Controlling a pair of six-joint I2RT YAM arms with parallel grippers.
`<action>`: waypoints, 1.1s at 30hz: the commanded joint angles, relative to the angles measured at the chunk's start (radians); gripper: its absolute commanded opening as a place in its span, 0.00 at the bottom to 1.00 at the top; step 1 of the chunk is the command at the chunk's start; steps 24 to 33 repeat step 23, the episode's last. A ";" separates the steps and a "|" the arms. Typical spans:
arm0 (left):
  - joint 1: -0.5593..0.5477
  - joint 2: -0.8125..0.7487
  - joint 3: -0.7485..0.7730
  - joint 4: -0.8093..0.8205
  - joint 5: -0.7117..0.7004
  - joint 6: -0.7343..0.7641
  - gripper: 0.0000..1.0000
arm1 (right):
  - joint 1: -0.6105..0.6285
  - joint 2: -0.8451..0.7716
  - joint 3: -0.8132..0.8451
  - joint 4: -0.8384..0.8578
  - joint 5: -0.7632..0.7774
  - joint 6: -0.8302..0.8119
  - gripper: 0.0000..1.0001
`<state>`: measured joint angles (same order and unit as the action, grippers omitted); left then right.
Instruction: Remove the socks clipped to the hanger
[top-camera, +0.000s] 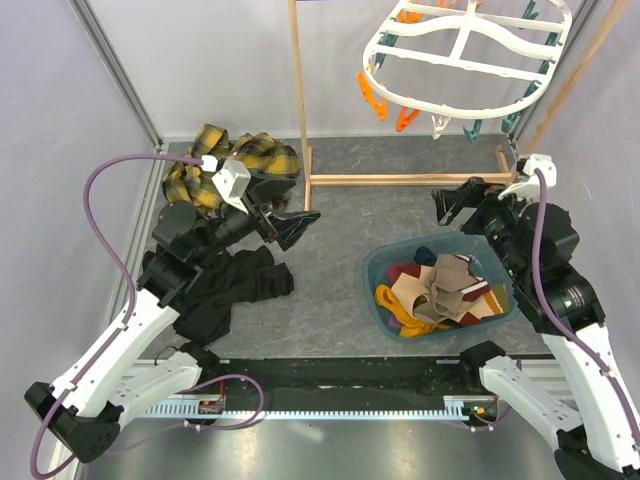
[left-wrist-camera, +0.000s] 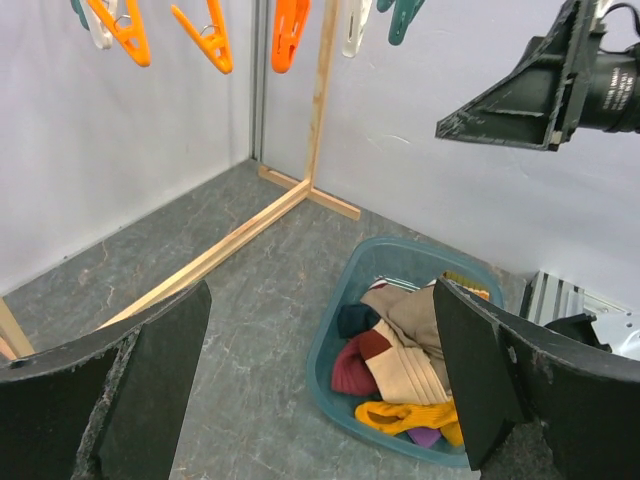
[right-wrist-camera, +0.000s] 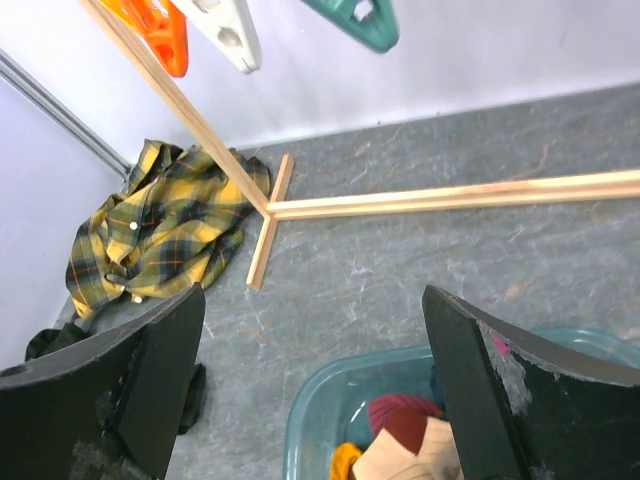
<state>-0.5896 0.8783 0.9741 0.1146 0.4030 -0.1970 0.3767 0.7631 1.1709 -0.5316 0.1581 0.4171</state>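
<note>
The socks (top-camera: 440, 290) lie heaped in a teal bin (top-camera: 372, 270): beige, maroon, mustard and navy ones. They also show in the left wrist view (left-wrist-camera: 400, 360) and the right wrist view (right-wrist-camera: 400, 420). The white hanger (top-camera: 450, 107) hangs at the top right, and its orange clips (left-wrist-camera: 210, 40) and teal clips dangle with nothing in them. My right gripper (top-camera: 455, 205) is open above the bin's far edge, with nothing between its fingers (right-wrist-camera: 315, 380). My left gripper (top-camera: 285, 222) is open to the left of the bin, also holding nothing (left-wrist-camera: 320, 380).
A wooden frame stand (top-camera: 400, 180) runs across the back of the grey floor. A yellow plaid shirt (top-camera: 225, 160) lies in the back left corner. A black garment (top-camera: 225, 290) lies under the left arm. White walls close in both sides.
</note>
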 joint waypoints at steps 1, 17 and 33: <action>-0.001 0.008 0.003 0.025 0.022 -0.015 0.99 | -0.001 -0.036 -0.031 0.068 0.035 -0.081 0.98; 0.001 0.011 -0.005 0.034 0.011 -0.022 0.99 | 0.001 -0.073 -0.103 0.131 0.014 -0.032 0.98; 0.001 0.027 -0.002 0.034 0.020 -0.030 0.99 | 0.001 -0.088 -0.109 0.137 0.046 -0.031 0.98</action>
